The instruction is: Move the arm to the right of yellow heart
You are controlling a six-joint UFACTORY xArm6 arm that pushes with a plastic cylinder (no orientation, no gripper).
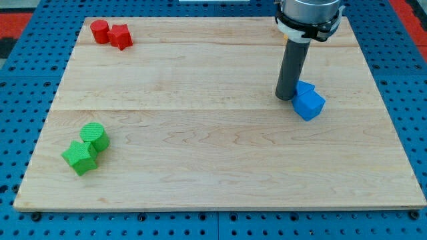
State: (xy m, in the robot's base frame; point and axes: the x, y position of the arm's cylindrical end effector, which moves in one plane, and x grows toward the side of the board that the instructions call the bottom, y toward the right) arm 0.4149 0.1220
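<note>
A bit of the yellow heart shows at the view's top right, mostly hidden behind the arm. My tip [285, 97] rests on the wooden board [213, 153] right of centre, near the view's top, touching the left side of a blue block pair. That pair is a blue cube [309, 105] with a second blue block [306, 88] partly hidden behind it and the rod. The dark rod rises to the arm's flange at the view's top.
A red cylinder [100, 31] and a red star-like block [121, 36] touch at the view's top left. A green cylinder [95, 137] and a green star-like block [80, 157] touch at the lower left. Blue pegboard [27, 80] surrounds the board.
</note>
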